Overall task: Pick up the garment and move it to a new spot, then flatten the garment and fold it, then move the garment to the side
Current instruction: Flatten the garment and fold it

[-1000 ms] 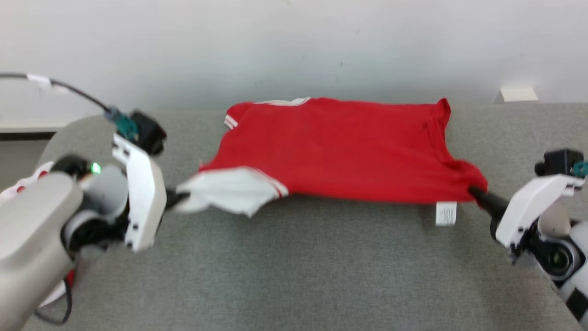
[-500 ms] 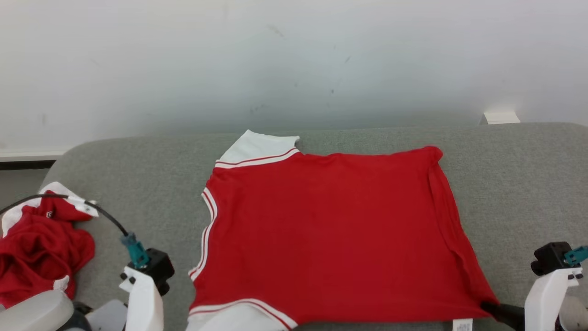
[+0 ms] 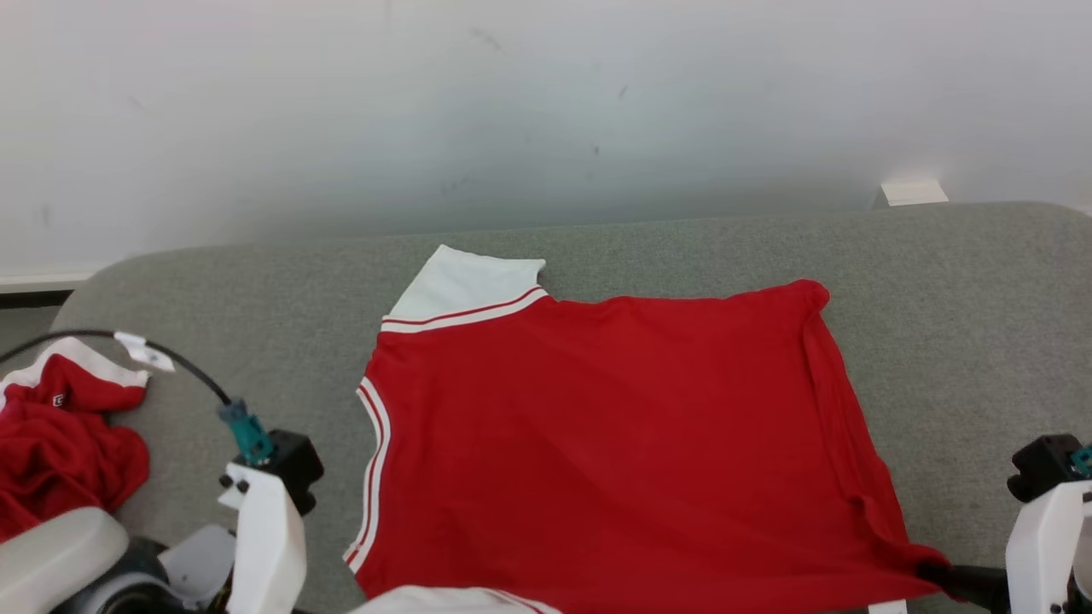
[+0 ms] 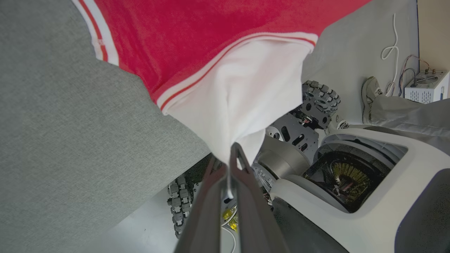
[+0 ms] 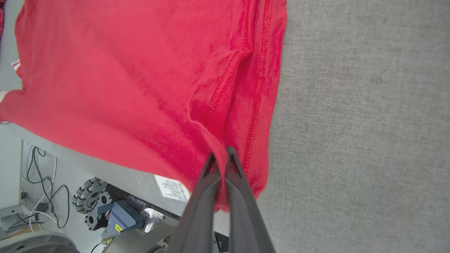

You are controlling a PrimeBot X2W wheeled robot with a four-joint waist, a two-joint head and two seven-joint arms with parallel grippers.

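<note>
The garment [image 3: 597, 443], a red shirt with white striped sleeves, lies spread flat on the grey table [image 3: 682, 243]. Its near edge reaches the table's front edge. In the left wrist view my left gripper [image 4: 230, 156] is shut on the near white sleeve [image 4: 242, 102], which hangs past the table edge. My right gripper [image 5: 219, 156] is shut on the garment's red hem corner [image 5: 239, 140]; in the head view it sits at the lower right [image 3: 938, 573]. The far white sleeve [image 3: 465, 286] lies flat at the back left.
A second red and white garment [image 3: 60, 443] lies crumpled at the table's left end. A small white block [image 3: 913, 192] sits at the back right. Below the table edge are my wheeled base [image 4: 316, 105], a person's shoe [image 4: 369, 93] and cables.
A second ago the garment hung stretched between both grippers above the table; now it lies spread flat. The head camera has shifted. Both grippers have kept their hold.
</note>
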